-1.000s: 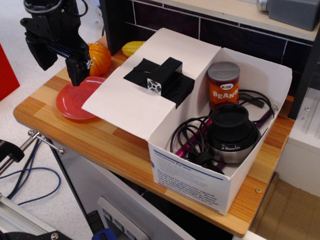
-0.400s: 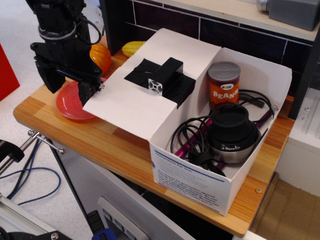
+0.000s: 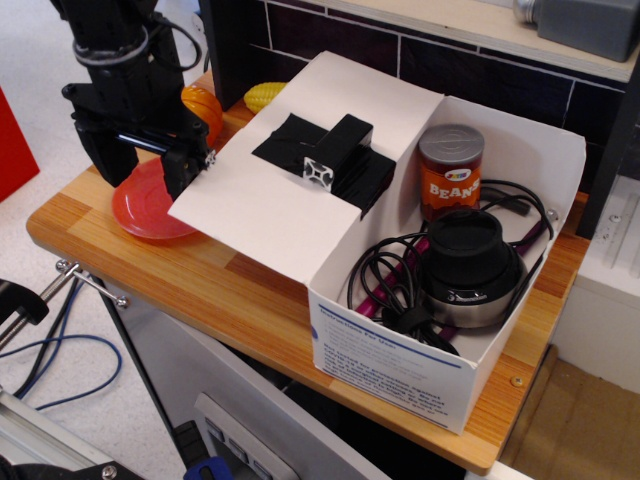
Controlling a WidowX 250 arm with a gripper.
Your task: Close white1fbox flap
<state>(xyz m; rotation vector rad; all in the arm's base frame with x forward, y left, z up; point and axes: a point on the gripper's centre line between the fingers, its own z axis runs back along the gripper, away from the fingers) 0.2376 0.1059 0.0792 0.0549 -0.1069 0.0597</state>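
Observation.image view: in the upper left of the frame, the black gripper [image 3: 150,165] has its fingers spread apart, holding nothing, one fingertip [image 3: 183,172] touching the outer left edge of the flap [image 3: 270,195]. The flap lies folded out left of the white box [image 3: 400,355] at centre right. Since 0.4 seconds ago, the box has slid slightly right and the flap edge has lifted a little.

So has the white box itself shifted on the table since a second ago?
Yes. The white1fbox has slid slightly right: its front corner now lies nearer the table's right edge, with the gripper at the flap.
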